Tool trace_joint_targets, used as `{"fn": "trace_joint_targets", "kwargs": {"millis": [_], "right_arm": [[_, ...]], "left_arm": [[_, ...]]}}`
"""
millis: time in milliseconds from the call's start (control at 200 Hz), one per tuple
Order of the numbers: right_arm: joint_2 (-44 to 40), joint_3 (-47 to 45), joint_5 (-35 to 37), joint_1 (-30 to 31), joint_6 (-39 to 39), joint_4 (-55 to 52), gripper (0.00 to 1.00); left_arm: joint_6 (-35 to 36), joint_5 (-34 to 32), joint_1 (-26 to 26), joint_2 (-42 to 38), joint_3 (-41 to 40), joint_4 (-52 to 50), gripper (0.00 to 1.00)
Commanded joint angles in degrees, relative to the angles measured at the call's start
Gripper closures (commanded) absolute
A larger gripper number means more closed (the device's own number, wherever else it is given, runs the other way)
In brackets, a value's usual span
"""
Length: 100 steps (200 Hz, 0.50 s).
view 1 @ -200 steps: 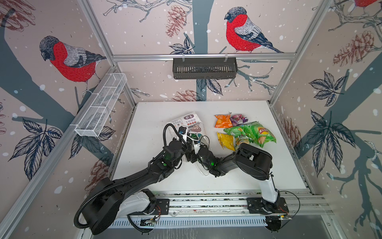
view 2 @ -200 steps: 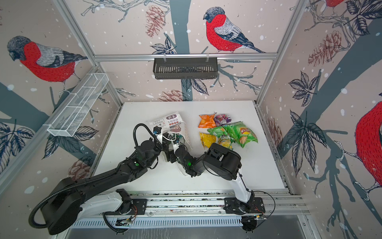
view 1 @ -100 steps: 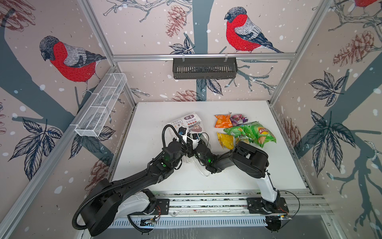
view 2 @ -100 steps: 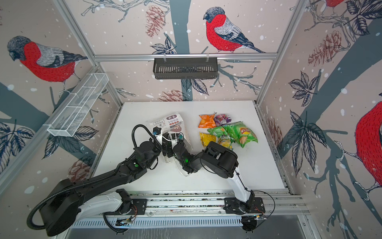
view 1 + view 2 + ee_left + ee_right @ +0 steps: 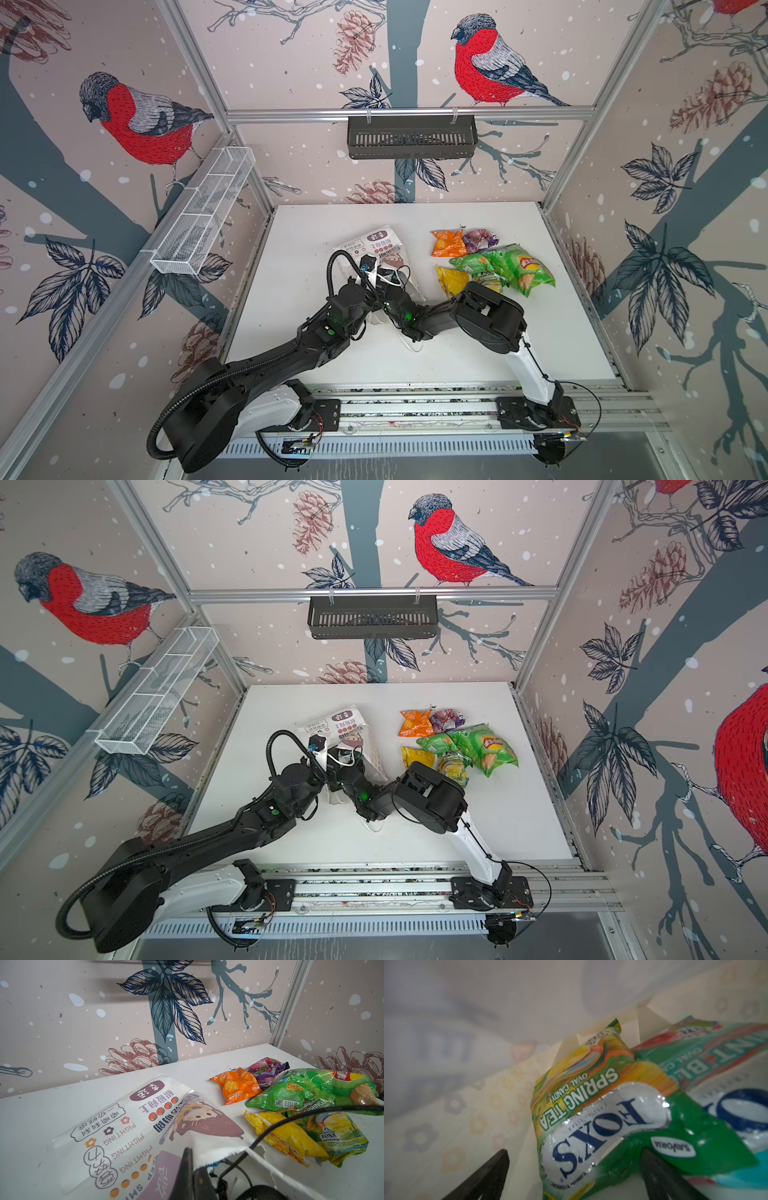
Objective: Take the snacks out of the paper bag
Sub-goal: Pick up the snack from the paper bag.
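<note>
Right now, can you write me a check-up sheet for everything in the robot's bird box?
Surface: white table, flat, with a few dark specks.
Job's things: paper bag lies flat with its mouth facing the arms. Six snacks lie beside it, from the orange packet to the green chip bag. Inside the bag are a green candy packet and a teal packet.
Clutter: nothing seen.
Jaws: left jaws shut on the bag's mouth edge. Right jaws open inside the bag, one on either side of the green candy packet.
Cables: black cable loops up from the left arm, over the bag.
Surroundings: black basket on the back rail, white wire basket on the side wall, bird wallpaper.
</note>
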Motion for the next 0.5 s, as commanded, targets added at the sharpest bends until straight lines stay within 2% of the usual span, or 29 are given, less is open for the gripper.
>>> {"fn": "trace_joint_targets", "kwargs": {"millis": [0, 225, 300, 365, 495], "right_arm": [[1.2, 1.2, 0.5, 0.0, 1.5, -1.4, 0.00], [2.8, 3.5, 2.5, 0.0, 1.8, 2.3, 0.04], [3.5, 5.1, 2.6, 0.0, 1.7, 2.7, 0.05], [4.2, 6.4, 3.0, 0.0, 1.9, 2.3, 0.08], [5.3, 7.6, 2.3, -0.2, 2.5, 2.6, 0.16]], "left_arm": [[-0.3, 2.6, -0.2, 0.3, 0.4, 4.0, 1.00], [-0.3, 4.3, -0.2, 1.8, 1.0, 3.7, 1.00], [-2.2, 5.6, -0.1, 2.2, 0.8, 4.6, 1.00], [-2.6, 7.6, -0.2, 2.6, 1.1, 4.8, 1.00], [-2.8, 7.0, -0.2, 2.5, 0.7, 5.2, 1.00]]}}
